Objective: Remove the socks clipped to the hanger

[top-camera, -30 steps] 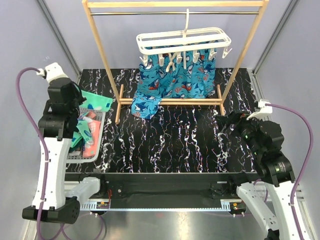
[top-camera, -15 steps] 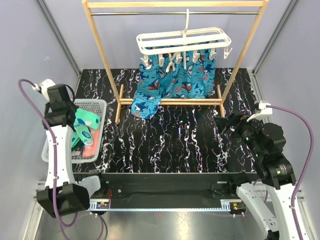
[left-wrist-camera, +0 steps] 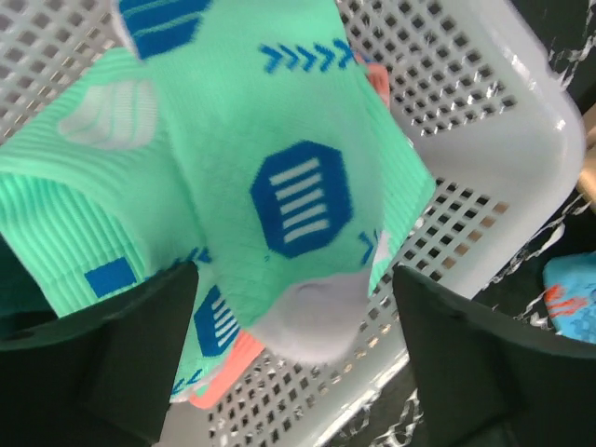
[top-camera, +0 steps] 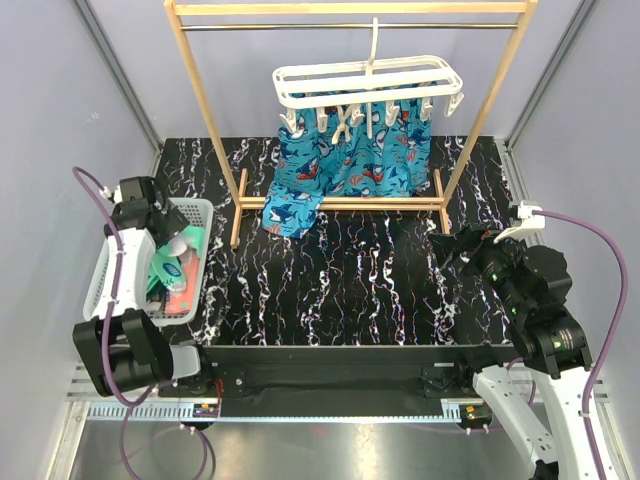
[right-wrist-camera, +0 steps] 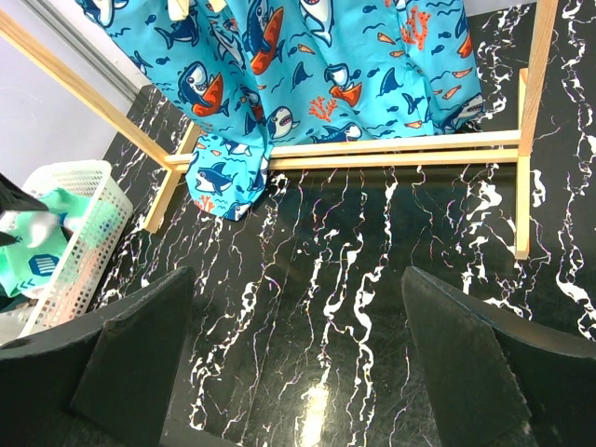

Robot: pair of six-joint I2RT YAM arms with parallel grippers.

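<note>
The white hanger (top-camera: 368,82) hangs by its hook from the wooden rail, with a bright blue shark-print cloth (top-camera: 350,165) clipped under it; it also shows in the right wrist view (right-wrist-camera: 307,84). My left gripper (left-wrist-camera: 293,372) is open over the white mesh basket (left-wrist-camera: 484,140). A mint-green sock (left-wrist-camera: 279,158) with blue marks lies loose between its fingers, on top of a coral one (left-wrist-camera: 223,377). From above, the left gripper (top-camera: 172,248) points down into the basket. My right gripper (right-wrist-camera: 298,372) stands open and empty above the black marbled table.
The tall wooden rail stand (top-camera: 205,100) straddles the back of the table, its base bars (right-wrist-camera: 391,149) on the surface. The basket (top-camera: 105,270) sits at the table's left edge. Grey walls close in both sides.
The left arm swung down and in over the basket with the mint-green sock, then opened its jaws and let it go. The right arm has barely moved.
</note>
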